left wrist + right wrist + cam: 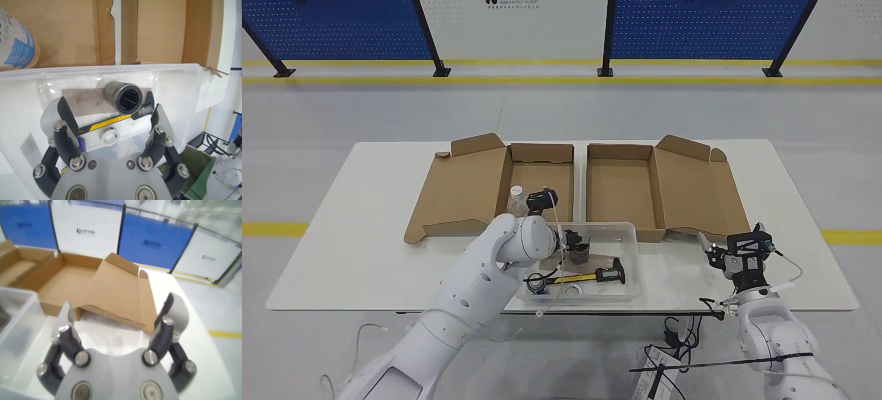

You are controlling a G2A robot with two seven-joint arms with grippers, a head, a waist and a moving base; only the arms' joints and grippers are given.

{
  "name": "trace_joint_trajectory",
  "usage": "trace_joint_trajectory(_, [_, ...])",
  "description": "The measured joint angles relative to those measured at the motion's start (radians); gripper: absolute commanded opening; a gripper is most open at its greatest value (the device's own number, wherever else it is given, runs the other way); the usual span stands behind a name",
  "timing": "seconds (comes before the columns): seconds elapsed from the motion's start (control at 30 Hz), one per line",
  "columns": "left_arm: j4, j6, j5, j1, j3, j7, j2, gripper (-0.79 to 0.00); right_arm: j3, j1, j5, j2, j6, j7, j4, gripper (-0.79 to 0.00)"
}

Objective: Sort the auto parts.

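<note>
**Left pincer open over the bin, metal sleeve straight ahead**

The clear bin (632, 232) sits at the middle of the tabletop's (362, 230) front edge. The two open cardboard boxes, the left box (542, 180) and the right box (622, 195), lie behind it toward the back edge. The parts to be sorted are in the bin: a metal sleeve (122, 98), a caliper (113, 121) and a small ring (110, 136).

The left pincer (110, 107) hangs above the bin with its fingers spread wide and nothing between them. In the left wrist view the sleeve lies just ahead of it, in line with the gap between the fingers. The sleeve's hollow end faces the camera, so its long axis points roughly back along the pincer's own line. The fingers would therefore close across its round body, which I judge a fair grip with little turning of the wrist.

The caliper lies nearer, but its long axis runs slantwise from one finger toward the other. Taking it would likely call for a wrist turn first. The ring lies flat on the bin floor just under the pincer.

The right pincer (118, 303) is also open and empty, over the tabletop near the front right corner, beside the right box's folded-out lid and well apart from the bin's parts. The left arm is plainly the nearer one.

A bottle (17, 49) lies in the left box.
</note>
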Motion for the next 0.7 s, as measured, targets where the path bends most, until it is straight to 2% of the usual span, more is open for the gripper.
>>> trace_joint_trajectory(0.13, [0.014, 0.012, 0.002, -0.006, 0.002, -0.01, -0.002, -0.114, 0.0, 0.0, 0.0, 0.0, 0.0, 0.0, 0.0, 0.0])
trace_joint_trajectory(0.2, [0.022, 0.018, 0.002, -0.009, 0.002, -0.014, -0.003, -0.197, 0.0, 0.0, 0.0, 0.0, 0.0, 0.0, 0.0, 0.0])
trace_joint_trajectory(0.27, [0.031, 0.025, 0.004, -0.013, 0.004, -0.018, -0.004, -0.222, 0.0, 0.0, 0.0, 0.0, 0.0, 0.0, 0.0, 0.0])
trace_joint_trajectory(0.4, [0.049, 0.033, 0.002, -0.02, 0.009, -0.025, -0.007, -0.197, 0.0, 0.0, 0.0, 0.0, 0.0, 0.0, 0.0, 0.0])
trace_joint_trajectory(0.63, [0.079, 0.034, -0.011, -0.039, 0.029, -0.023, -0.018, -0.268, 0.0, 0.0, 0.0, 0.0, 0.0, 0.0, 0.0, 0.0])
trace_joint_trajectory(0.7, [0.09, 0.036, -0.015, -0.047, 0.037, -0.024, -0.022, -0.256, 0.0, 0.0, 0.0, 0.0, 0.0, 0.0, 0.0, 0.0])
